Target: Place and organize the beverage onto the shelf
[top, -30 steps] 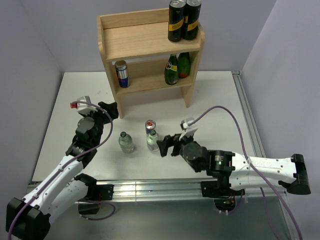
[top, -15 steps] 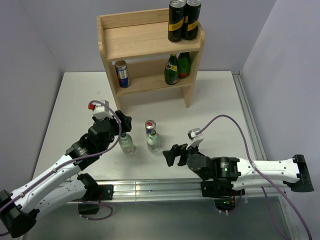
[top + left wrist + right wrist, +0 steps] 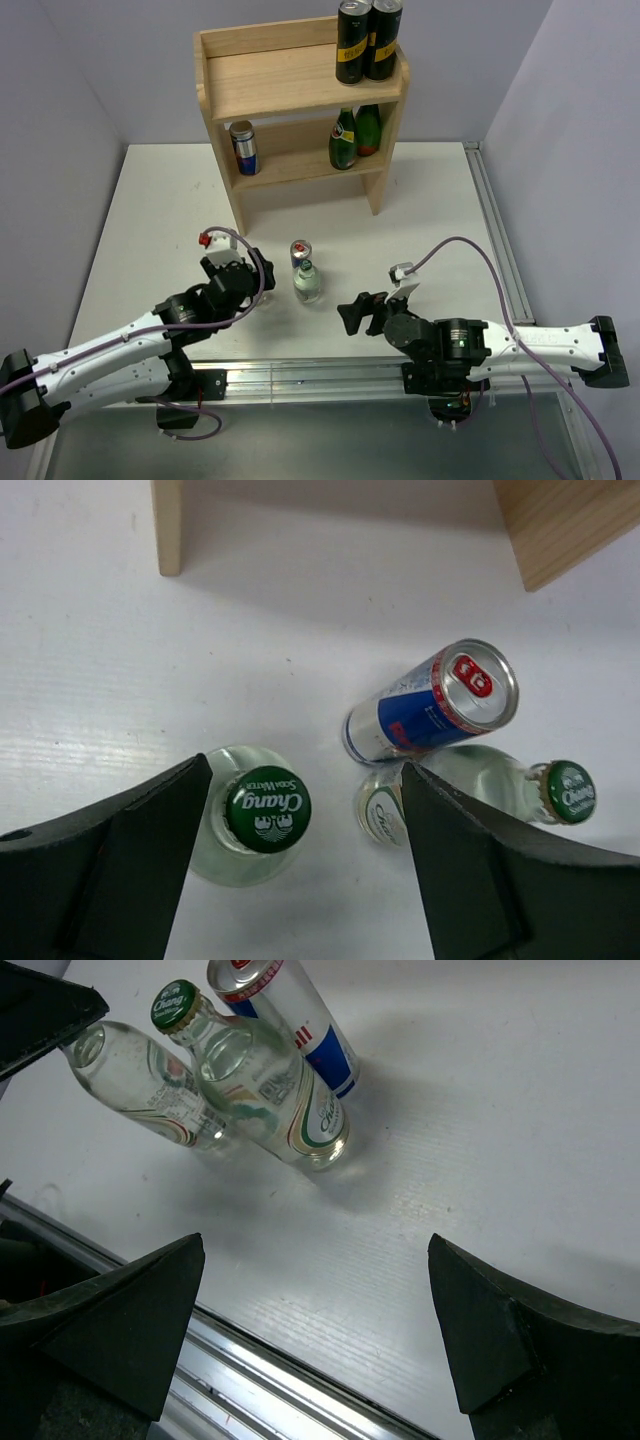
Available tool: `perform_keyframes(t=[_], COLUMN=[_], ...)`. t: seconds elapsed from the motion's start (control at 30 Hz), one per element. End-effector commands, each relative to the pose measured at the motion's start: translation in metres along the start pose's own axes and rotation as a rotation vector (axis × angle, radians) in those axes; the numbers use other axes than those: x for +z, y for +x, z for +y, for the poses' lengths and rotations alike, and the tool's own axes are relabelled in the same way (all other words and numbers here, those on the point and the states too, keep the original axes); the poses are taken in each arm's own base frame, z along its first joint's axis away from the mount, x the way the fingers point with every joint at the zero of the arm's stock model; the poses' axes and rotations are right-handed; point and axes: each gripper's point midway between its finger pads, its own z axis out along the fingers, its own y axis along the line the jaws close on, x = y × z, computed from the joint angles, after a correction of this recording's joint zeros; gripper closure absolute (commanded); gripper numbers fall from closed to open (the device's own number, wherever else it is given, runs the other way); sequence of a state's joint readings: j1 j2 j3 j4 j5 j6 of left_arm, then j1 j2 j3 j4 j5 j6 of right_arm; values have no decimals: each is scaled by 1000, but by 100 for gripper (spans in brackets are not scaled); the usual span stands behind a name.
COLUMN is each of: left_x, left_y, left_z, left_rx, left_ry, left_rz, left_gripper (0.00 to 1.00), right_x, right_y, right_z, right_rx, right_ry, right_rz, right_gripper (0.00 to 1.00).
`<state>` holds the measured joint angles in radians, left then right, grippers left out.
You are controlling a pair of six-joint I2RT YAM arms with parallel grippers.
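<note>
Standing between the left tool's (image 3: 305, 780) parted fingers, a clear bottle (image 3: 262, 815).

I work in a robotics lab test cell: my left arm (image 3: 110, 350) and right arm (image 3: 540, 340) are bolted to an aluminium rail (image 3: 300, 378) at the edge of a plain white table (image 3: 150, 200), bare grey walls (image 3: 80, 70) box it in, purple cables (image 3: 460, 240) trail over me, and a small wooden shelf (image 3: 290, 85) stands on it.
</note>
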<state>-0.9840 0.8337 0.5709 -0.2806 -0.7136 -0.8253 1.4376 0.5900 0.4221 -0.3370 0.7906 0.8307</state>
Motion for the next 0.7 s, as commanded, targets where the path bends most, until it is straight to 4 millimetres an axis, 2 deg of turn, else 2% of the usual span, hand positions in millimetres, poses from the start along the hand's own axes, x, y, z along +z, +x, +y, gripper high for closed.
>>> perform_keyframes(t=[0.0,0.3,0.57,0.63,0.67], left_x=[3,19,28,30,32], left_y=[14,44,69,76,76], left_z=[8,17,12,18,13], left_rx=[-35,-44,-6,14,-6], left_ry=[-52,-90,-103,-131,-121], left_rz=[-38,-48,-49,-66,-85], left_gripper=[15,14,14,14,14], right_x=[-2,-2,-1,-1,-1], right_y=[-2,6,10,11,12], right_z=[-7,-16,-22,-23,-23], right_rx=[32,48,51,50,54], right_ry=[21,31,42,42,42], right_rz=[-25,-17,-19,-17,-18], right_gripper=[0,0,0,0,0])
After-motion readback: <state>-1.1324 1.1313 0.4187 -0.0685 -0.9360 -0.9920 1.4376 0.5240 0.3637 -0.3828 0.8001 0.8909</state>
